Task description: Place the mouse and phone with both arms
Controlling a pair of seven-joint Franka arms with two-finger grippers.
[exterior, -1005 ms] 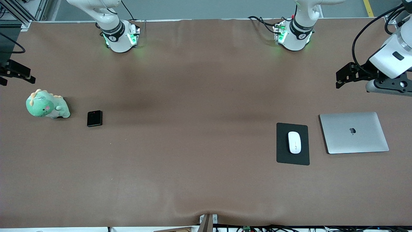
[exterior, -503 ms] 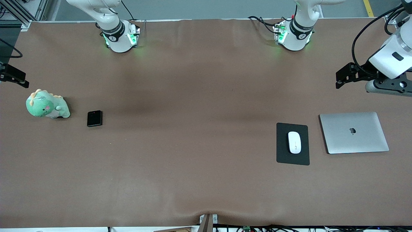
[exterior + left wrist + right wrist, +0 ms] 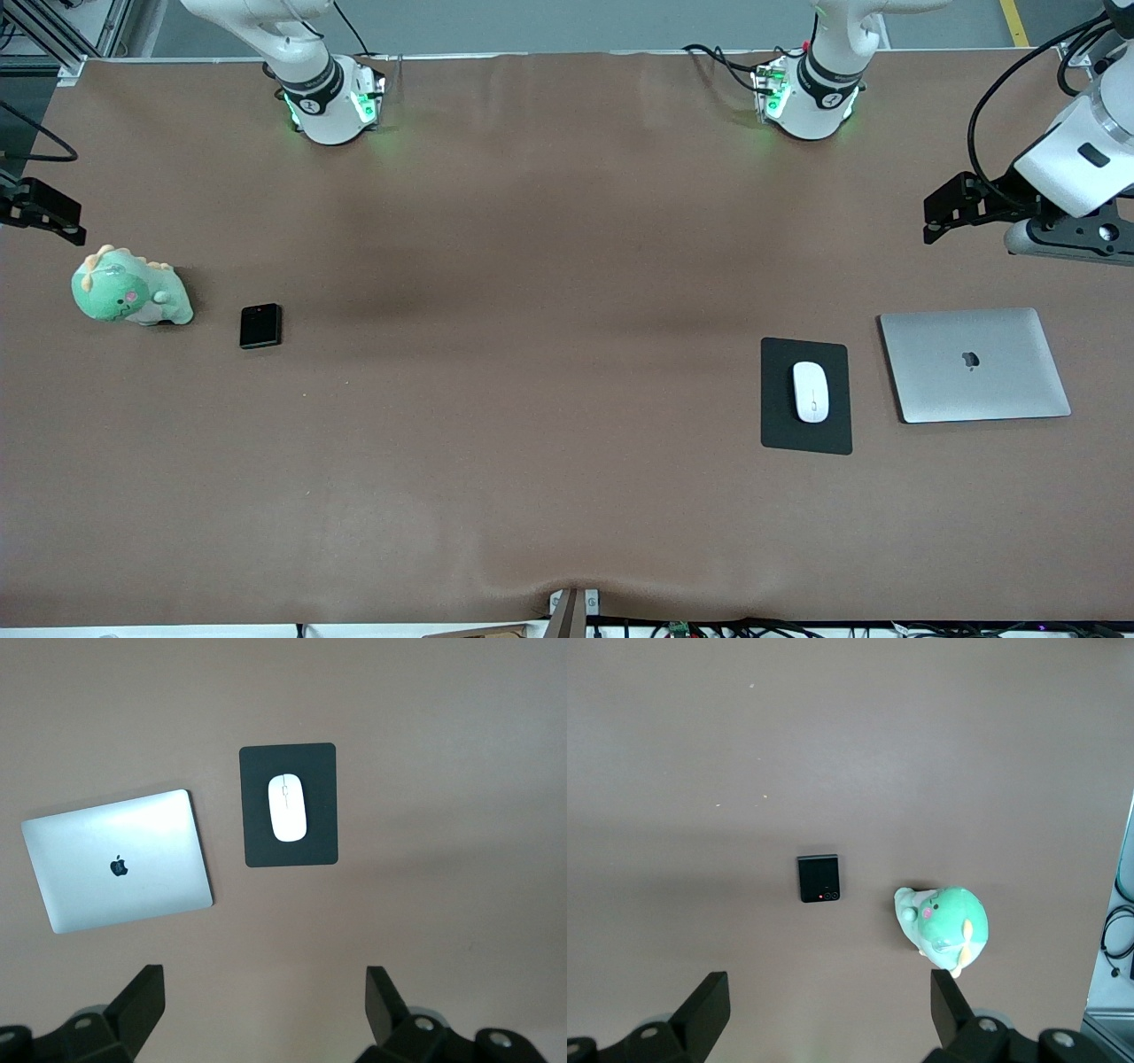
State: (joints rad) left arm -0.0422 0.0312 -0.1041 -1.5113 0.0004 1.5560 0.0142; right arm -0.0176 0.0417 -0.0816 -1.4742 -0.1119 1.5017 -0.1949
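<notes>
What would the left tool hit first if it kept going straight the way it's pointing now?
Probably bare table. The open left tool points down at the brown surface, short of the mouse pad and the laptop, though depth is hard to judge.

Table: wide table covered in smooth brown cloth (image 3: 549, 399)
Floor: grey, with a yellow line (image 3: 1012, 22)
Light: even, soft shadows

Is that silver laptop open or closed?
Closed. The laptop lies flat on the table, lid down, logo facing up; no screen or keys show.
</notes>
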